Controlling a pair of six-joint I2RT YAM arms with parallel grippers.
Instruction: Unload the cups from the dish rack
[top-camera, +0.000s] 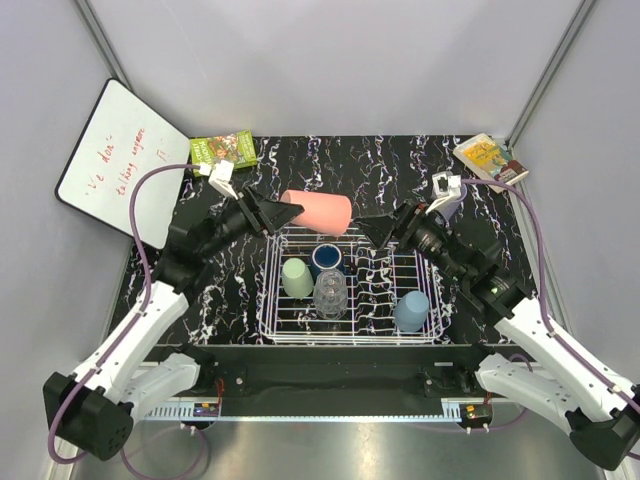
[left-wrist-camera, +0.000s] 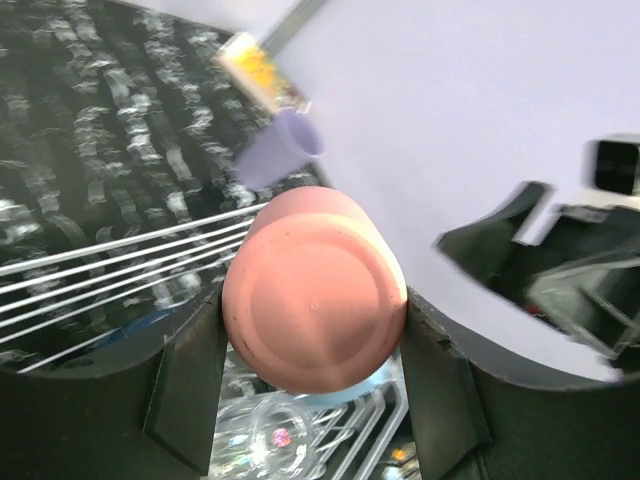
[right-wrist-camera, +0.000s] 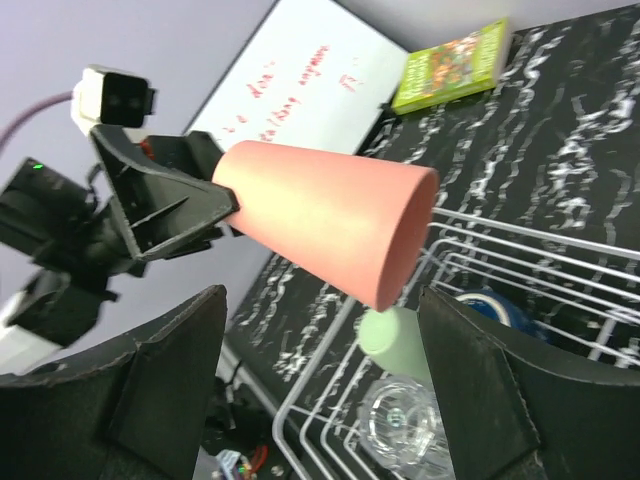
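Right, I'm gripping the salmon-pink cup by its base end with my left pincer. Both fingers are pressing on its sides, and it's hanging on its side above the far rail of the dish rack, with its mouth pointing toward the rack's right end.

My right pincer is hovering over the far right part of the rack with its jaws spread wide, facing that open mouth. The rim is sitting just beside my right fingertips, level with the gap between them, and I'm not making out any contact there.

Down inside the rack, the pale green cup is standing toward the left side. The dark blue cup is sitting just beside it, nearer the far rail. Clear glass is standing in the middle of the rack, right next to the green one. The light blue-grey cup is sitting in the rack's near right corner.

Outside the rack, the lavender cup is resting on the black marbled table, beyond the far right corner.
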